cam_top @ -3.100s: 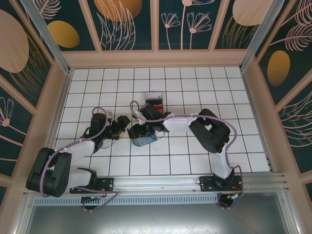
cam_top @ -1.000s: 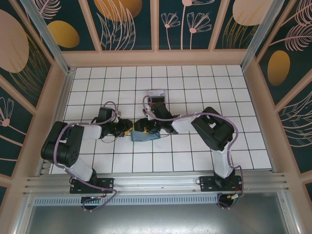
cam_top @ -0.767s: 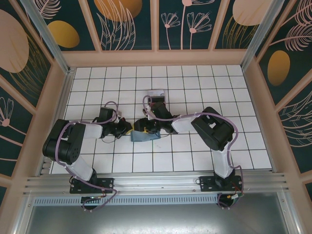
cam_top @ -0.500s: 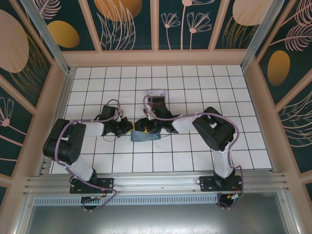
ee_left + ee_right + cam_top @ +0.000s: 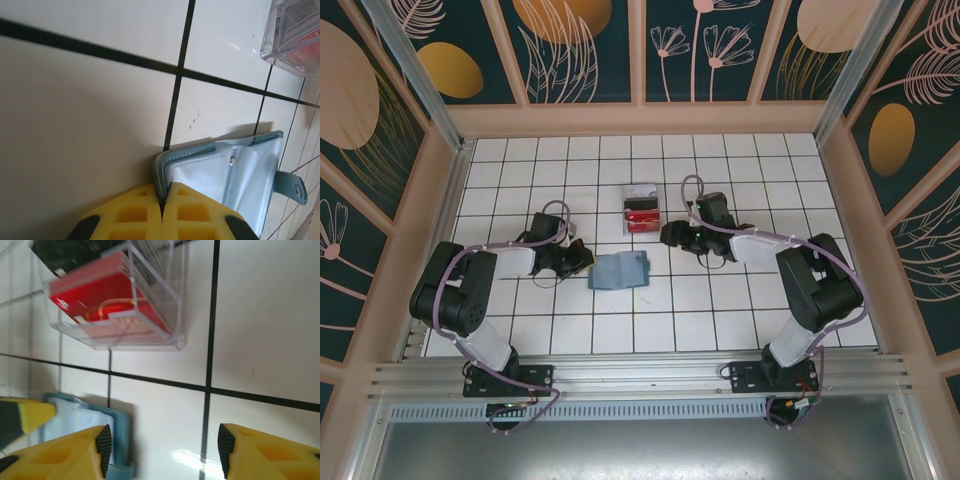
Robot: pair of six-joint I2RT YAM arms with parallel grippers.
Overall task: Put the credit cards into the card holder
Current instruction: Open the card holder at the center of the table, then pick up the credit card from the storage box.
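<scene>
The left gripper point(image 5: 161, 212) clamped the 9 o'clock edge of the card holder point(image 5: 620, 270), likely steadying it; the right gripper point(image 5: 162, 450), jaws apart, faced the credit cards point(image 5: 100, 295).

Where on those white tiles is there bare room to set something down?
Bare tiles lie along the back wall behind the clear tray, and in the near strip between the card holder and the rail. The middle is crowded: the left gripper pinches the card holder, the right gripper hangs open beside the tray.
</scene>
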